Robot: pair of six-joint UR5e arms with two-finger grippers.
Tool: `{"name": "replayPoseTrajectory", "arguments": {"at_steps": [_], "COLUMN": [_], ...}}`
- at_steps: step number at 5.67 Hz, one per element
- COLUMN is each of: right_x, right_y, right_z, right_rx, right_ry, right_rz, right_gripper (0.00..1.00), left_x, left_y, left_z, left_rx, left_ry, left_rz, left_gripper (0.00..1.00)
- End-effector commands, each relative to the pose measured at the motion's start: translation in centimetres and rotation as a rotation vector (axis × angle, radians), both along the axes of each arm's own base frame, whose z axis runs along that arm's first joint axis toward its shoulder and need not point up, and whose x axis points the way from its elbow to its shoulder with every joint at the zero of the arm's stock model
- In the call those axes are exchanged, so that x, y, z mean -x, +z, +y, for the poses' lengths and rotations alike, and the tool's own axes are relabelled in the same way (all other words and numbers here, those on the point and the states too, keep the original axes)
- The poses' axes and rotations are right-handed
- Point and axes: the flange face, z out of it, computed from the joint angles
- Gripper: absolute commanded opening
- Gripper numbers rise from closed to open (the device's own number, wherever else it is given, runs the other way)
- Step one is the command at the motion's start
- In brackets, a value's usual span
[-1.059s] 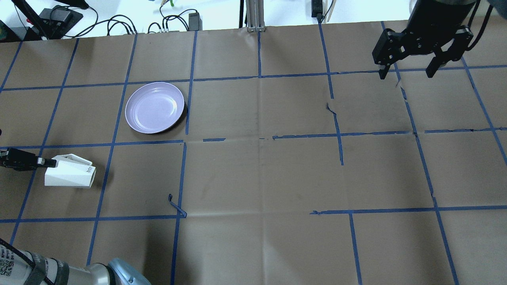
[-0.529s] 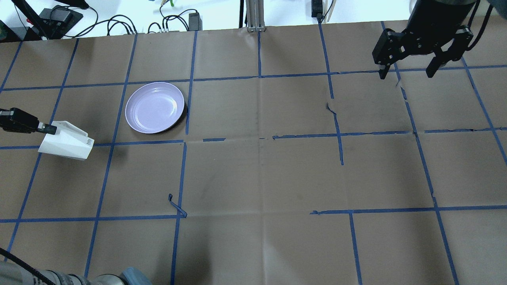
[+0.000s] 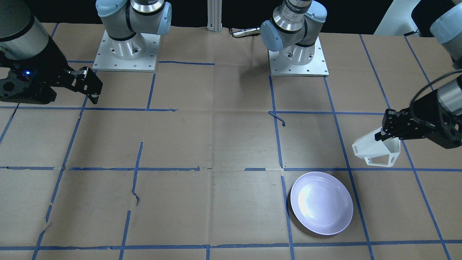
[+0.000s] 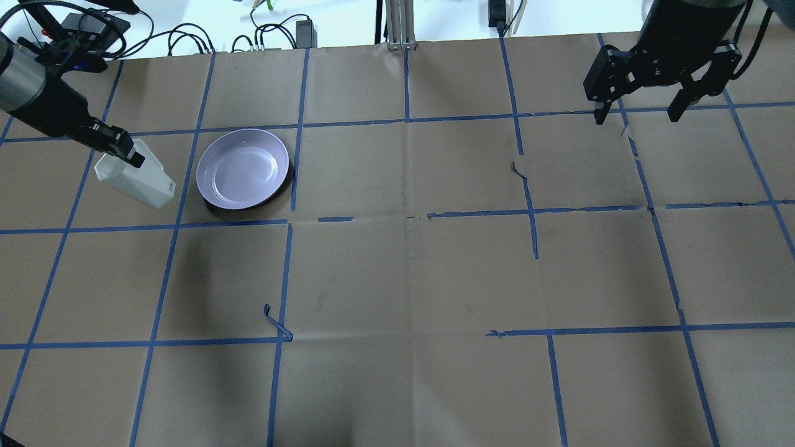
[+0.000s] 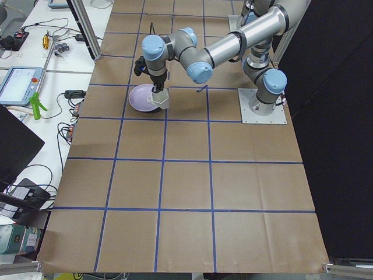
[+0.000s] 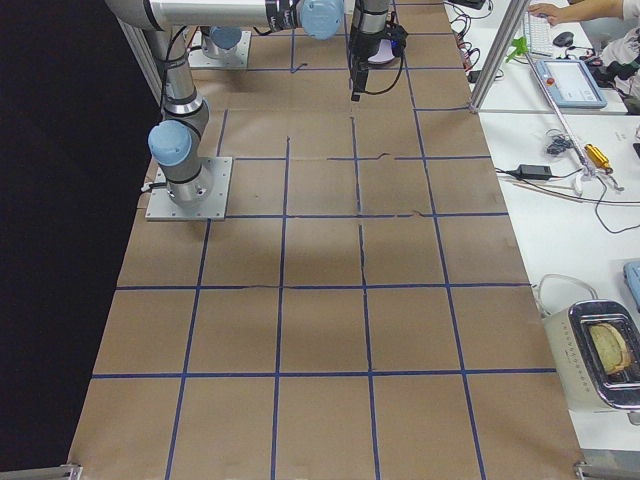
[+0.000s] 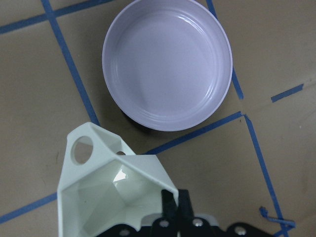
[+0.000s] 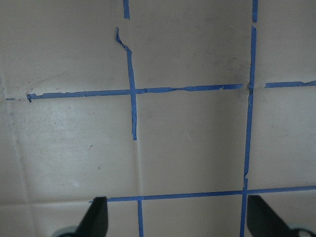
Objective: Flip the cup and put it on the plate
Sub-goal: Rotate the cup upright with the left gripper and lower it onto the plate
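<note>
The white faceted cup (image 4: 141, 181) hangs tilted in the air just left of the lavender plate (image 4: 243, 168), which lies on the brown paper. My left gripper (image 4: 130, 155) is shut on the cup's rim wall. In the left wrist view the cup's open mouth (image 7: 111, 185) faces the camera, its handle (image 7: 81, 148) points toward the plate (image 7: 167, 64), and the fingertips (image 7: 170, 202) pinch the wall. In the front view the cup (image 3: 377, 150) sits behind the plate (image 3: 321, 203). My right gripper (image 4: 638, 115) is open and empty at the far right, high over the table.
Cables and power bricks (image 4: 186, 37) lie along the far table edge, beside an aluminium post (image 4: 400, 25). A curl of loose blue tape (image 4: 276, 323) sticks up near the middle left. The two arm bases (image 3: 124, 47) stand at the robot's side.
My left gripper has lifted the cup, carried it away from the robot toward the plate's left side, and turned it. The right arm has not moved.
</note>
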Motion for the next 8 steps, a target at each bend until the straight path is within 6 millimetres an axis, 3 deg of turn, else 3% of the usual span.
{"name": "replayPoseTrajectory", "arguments": {"at_steps": [1,2,3,6,8], "right_x": [0.0,0.0,0.0,0.0,0.0], "right_y": [0.0,0.0,0.0,0.0,0.0], "right_z": [0.0,0.0,0.0,0.0,0.0], "right_rx": [0.000,0.000,0.000,0.000,0.000], "right_ry": [0.000,0.000,0.000,0.000,0.000], "right_rz": [0.000,0.000,0.000,0.000,0.000], "right_gripper": [1.00,1.00,1.00,1.00,1.00], "left_x": [8.1,11.4,12.3,12.4,13.5], "left_y": [-2.9,-5.9,-8.0,-10.6,-10.6], "left_z": [-2.3,-2.1,-1.9,-1.9,-2.1], "left_rx": [0.091,0.092,0.122,0.084,0.100], "left_ry": [-0.045,-0.092,-0.103,-0.112,-0.125], "left_rz": [-0.105,-0.104,-0.109,-0.138,-0.138], "left_gripper": [0.00,0.00,0.00,0.00,0.00]}}
